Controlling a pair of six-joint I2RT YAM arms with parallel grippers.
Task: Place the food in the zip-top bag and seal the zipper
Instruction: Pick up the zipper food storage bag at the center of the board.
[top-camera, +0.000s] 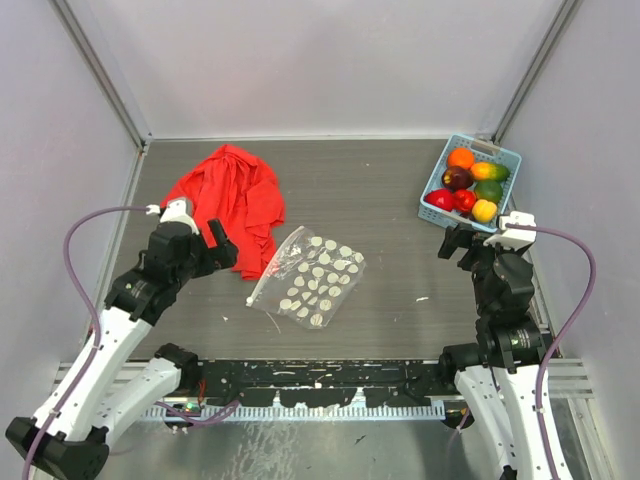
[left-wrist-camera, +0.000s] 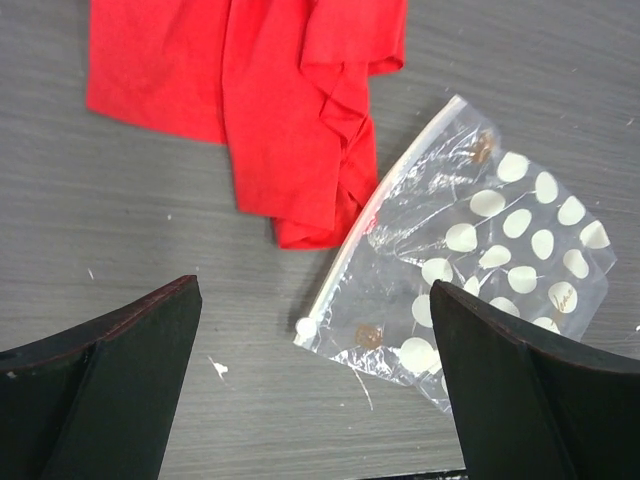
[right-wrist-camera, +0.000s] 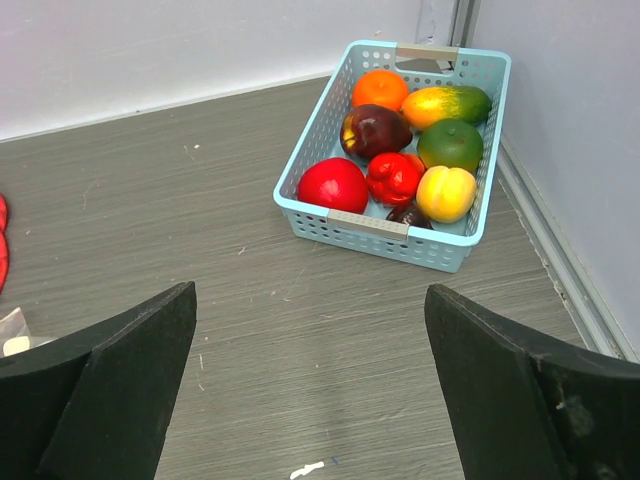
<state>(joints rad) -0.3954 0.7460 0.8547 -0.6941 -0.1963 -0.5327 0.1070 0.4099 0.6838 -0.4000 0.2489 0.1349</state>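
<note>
Your left pincer (left-wrist-camera: 315, 295) hangs with its fingers wide apart, holding nothing, to the left of the zip-top bag (top-camera: 312, 278). The bag lies flat on the table (top-camera: 400, 300), and its zipper (left-wrist-camera: 345, 255) runs just beside the red cloth (top-camera: 230, 200). Your right pincer (right-wrist-camera: 310, 300) is equally spread and empty, facing the light blue basket (right-wrist-camera: 370, 225) in the far right corner. The food (right-wrist-camera: 395, 175) sits inside that basket.
</note>
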